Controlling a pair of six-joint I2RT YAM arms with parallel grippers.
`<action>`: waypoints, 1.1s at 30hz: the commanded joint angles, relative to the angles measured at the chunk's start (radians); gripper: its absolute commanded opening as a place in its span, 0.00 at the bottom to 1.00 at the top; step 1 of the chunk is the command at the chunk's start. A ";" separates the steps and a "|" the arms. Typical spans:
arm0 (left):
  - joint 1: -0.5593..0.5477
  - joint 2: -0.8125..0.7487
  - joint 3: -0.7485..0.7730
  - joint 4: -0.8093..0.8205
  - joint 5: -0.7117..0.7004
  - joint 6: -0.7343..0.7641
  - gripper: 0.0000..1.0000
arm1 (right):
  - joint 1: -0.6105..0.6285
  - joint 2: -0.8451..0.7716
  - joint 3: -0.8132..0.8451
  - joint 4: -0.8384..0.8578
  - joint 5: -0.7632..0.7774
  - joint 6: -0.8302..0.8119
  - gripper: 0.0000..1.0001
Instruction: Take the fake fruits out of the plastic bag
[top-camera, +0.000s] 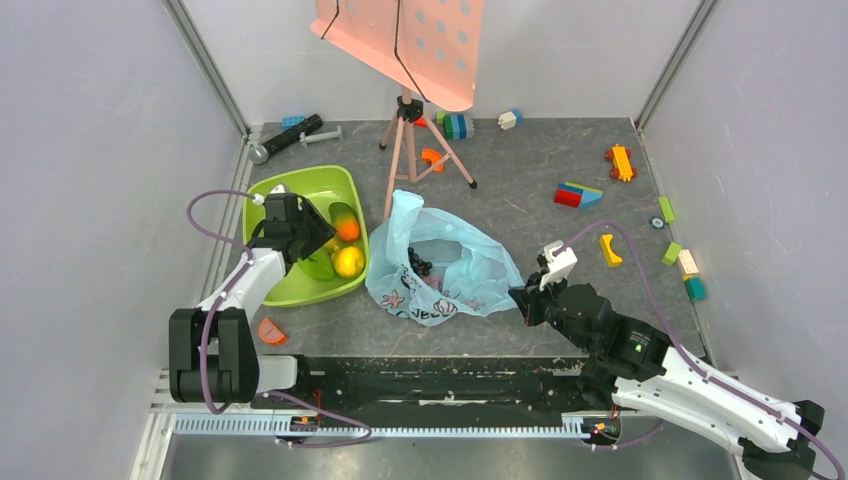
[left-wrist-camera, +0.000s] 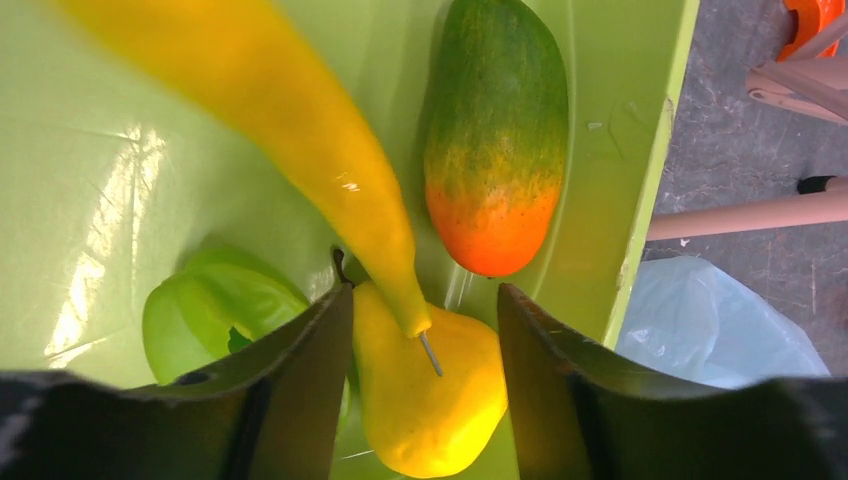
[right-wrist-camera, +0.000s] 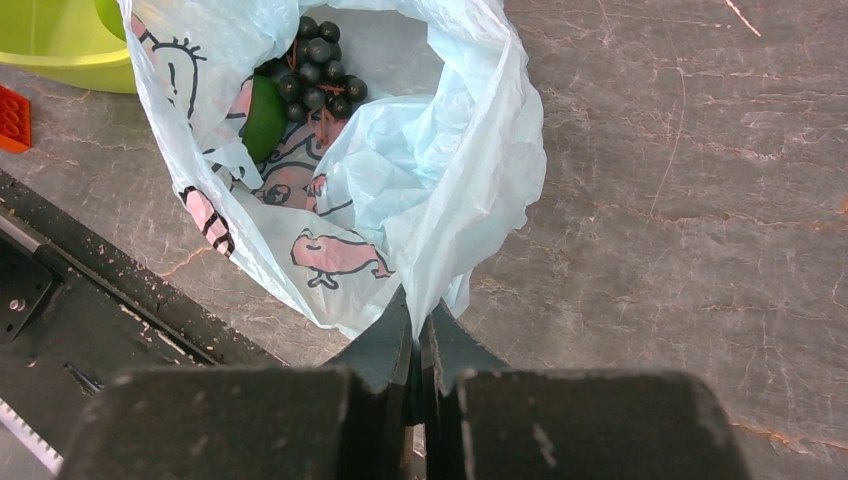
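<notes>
Tight quarters on the left: the lime-green tub (top-camera: 310, 190) sits with its right rim just beside the plastic bag (top-camera: 440, 265), and a leg of the tripod (top-camera: 395, 165) comes down close to both. There is more room on the right, where bare table (top-camera: 520, 180) runs from the bag out to the scattered toy bricks (top-camera: 578, 195). The black rail (top-camera: 430, 375) lines the near edge, close under the bag. The left arm reaches forward from its base and bends over the tub, wrist pointing down into it. The left gripper (left-wrist-camera: 425, 305) has its jaws set wide apart, gripping nothing. Between them shows the tip of the banana (left-wrist-camera: 300, 130), too blurred to tell whether it rests on anything. Below it lie a yellow pear (left-wrist-camera: 430, 400), a papaya-shaped fruit (left-wrist-camera: 495, 130) and a green pepper-like fruit (left-wrist-camera: 215, 310), all inside the tub. The right arm lies low and stretched in from the near right corner. The right gripper (right-wrist-camera: 420, 320) is pinched closed on the bag's right edge. The bag's mouth gapes open, with black grapes (right-wrist-camera: 320, 65) and a green round fruit (right-wrist-camera: 262, 120) inside.
</notes>
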 joint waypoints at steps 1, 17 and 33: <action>0.004 0.008 -0.006 0.083 0.049 -0.058 0.67 | 0.001 -0.004 0.039 0.005 0.001 0.009 0.00; -0.137 -0.419 0.242 -0.121 0.224 -0.009 0.83 | 0.001 -0.002 0.046 0.053 0.007 -0.014 0.00; -0.901 -0.134 0.523 -0.158 0.023 0.174 0.76 | 0.001 -0.031 0.303 -0.156 0.172 -0.035 0.00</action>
